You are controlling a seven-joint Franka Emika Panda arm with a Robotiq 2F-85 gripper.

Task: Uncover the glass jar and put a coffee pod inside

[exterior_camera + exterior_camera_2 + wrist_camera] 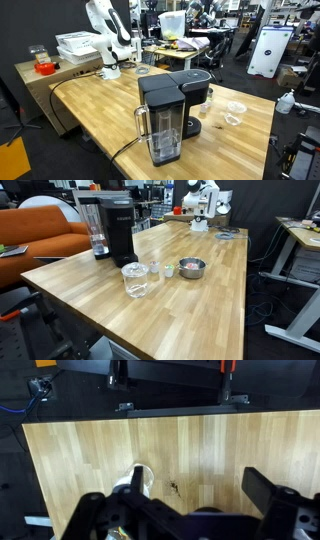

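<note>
The glass jar (135, 278) is small, round and clear, and stands on the wooden table (200, 300) with its lid on. Next to it are two small pale things (155, 270) and a metal bowl (191, 268) with small pods in it. My gripper (200, 488) is open and empty, high above bare table. In one exterior view my gripper (108, 40) (205, 202) is at the right edge of the picture; in the other it is out of view. In the wrist view a clear round thing (143, 482) is partly hidden by a finger.
The black coffee machine (165, 115) with its tall clear water tank stands at the table's edge and also shows in an exterior view (115, 225). An orange sofa (35, 230) is beside the table. Desks and lab clutter stand behind the table.
</note>
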